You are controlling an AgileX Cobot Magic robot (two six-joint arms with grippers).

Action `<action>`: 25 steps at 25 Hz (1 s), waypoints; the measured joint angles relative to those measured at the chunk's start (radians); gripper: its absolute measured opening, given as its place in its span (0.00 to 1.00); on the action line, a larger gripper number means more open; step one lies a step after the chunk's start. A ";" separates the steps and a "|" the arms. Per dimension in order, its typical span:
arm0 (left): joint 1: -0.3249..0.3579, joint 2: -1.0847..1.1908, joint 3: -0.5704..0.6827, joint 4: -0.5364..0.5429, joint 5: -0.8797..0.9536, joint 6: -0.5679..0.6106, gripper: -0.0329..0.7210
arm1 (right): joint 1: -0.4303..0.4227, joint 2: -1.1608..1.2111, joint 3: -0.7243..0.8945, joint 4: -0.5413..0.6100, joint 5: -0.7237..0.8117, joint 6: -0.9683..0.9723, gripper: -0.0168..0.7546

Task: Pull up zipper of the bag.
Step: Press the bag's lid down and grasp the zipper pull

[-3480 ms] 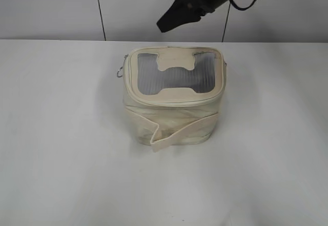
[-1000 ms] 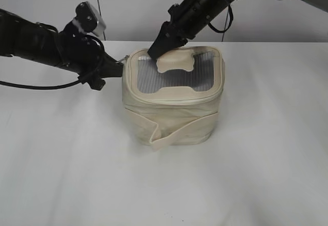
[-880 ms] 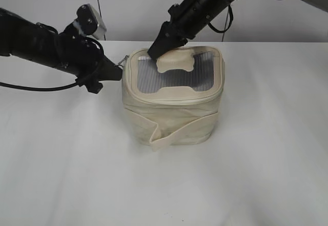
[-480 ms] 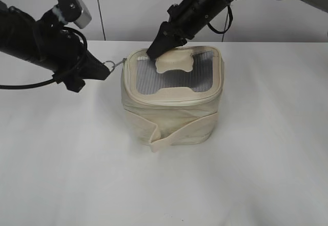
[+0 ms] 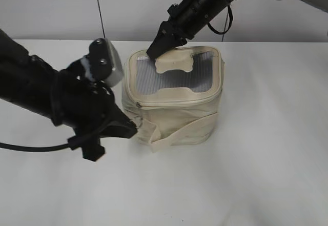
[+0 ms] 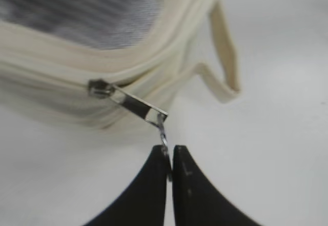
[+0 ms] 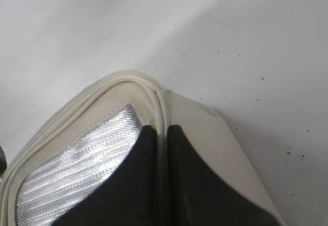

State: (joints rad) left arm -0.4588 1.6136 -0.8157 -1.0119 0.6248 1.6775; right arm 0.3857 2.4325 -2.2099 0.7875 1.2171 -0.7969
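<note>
Left claw (image 6: 169, 159) clamps the zipper (image 6: 128, 100) ring; right claw (image 7: 163, 149), together, presses the bag (image 5: 174, 108) (no writing legible).

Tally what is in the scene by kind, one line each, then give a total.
Bags: 1, the bag.
Tables: 1, the table.
Robot hands: 2, the left hand shut on the zipper ring, the right hand pressing the bag's top rim.
Total: 4.
</note>
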 joint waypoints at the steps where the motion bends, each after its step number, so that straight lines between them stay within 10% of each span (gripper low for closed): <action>1: -0.037 -0.001 0.005 -0.014 -0.019 -0.003 0.06 | 0.000 0.000 0.000 0.003 0.000 0.000 0.08; 7: -0.267 -0.003 0.007 -0.143 -0.233 -0.011 0.07 | 0.000 0.000 0.001 0.010 0.001 0.001 0.08; 12: -0.278 -0.003 0.012 -0.247 -0.261 -0.022 0.09 | 0.000 0.000 -0.001 0.002 0.001 0.047 0.12; 18: -0.171 -0.067 0.015 -0.276 -0.022 -0.125 0.51 | -0.031 -0.005 -0.062 -0.061 0.001 0.173 0.50; 25: 0.071 -0.173 -0.024 -0.240 0.067 -0.264 0.64 | -0.182 -0.128 -0.026 -0.077 -0.003 0.269 0.52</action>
State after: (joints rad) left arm -0.3878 1.4408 -0.8395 -1.2517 0.6922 1.4139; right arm 0.2040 2.3040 -2.2362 0.7102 1.2136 -0.5278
